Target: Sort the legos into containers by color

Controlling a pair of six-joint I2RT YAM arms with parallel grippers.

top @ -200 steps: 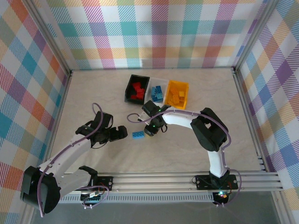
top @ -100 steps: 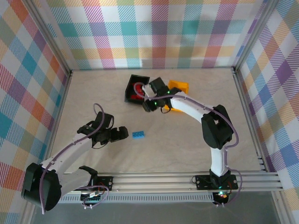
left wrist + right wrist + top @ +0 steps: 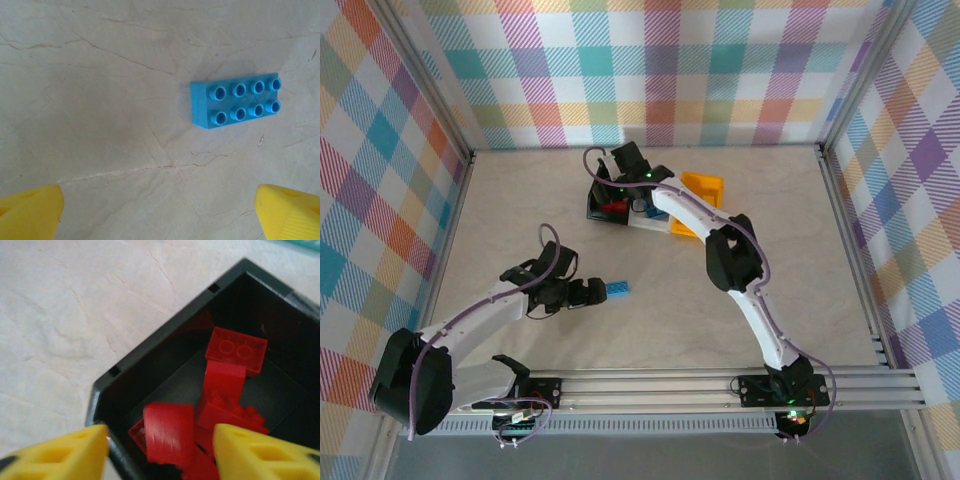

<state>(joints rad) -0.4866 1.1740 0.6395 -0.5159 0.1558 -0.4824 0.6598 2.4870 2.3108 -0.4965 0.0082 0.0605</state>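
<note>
A blue lego lies flat on the table, studs up. My left gripper sits just left of it, open with nothing between its yellow fingers. The containers stand in a row at the back: black, white, orange. My right gripper hangs over the black container, open. A blurred red lego sits loose between its fingers, touching neither, above several red legos in that container.
The right arm stretches across the white container and hides most of it. Checked walls enclose the table on three sides. Aluminium rails run along the near edge.
My right arm swung from mid-table up to the black container and opened, letting go of a red lego. My left gripper moved right, closer to the blue lego.
</note>
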